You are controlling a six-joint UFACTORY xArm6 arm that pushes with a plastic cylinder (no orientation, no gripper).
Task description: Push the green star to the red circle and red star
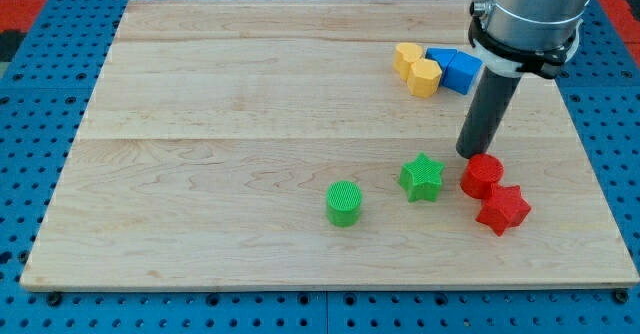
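The green star [422, 177] lies on the wooden board, right of centre towards the view's bottom. The red circle [482, 176] sits just to its right with a small gap between them. The red star [503, 210] touches the red circle at its lower right. My tip [470, 154] is the lower end of the dark rod and rests on the board just above and left of the red circle, above and to the right of the green star. It touches neither, as far as I can tell.
A green cylinder [344, 203] stands left of the green star. Yellow blocks [417, 69] and blue blocks [455, 70] cluster at the view's upper right. The board's right edge [598, 174] is near the red blocks.
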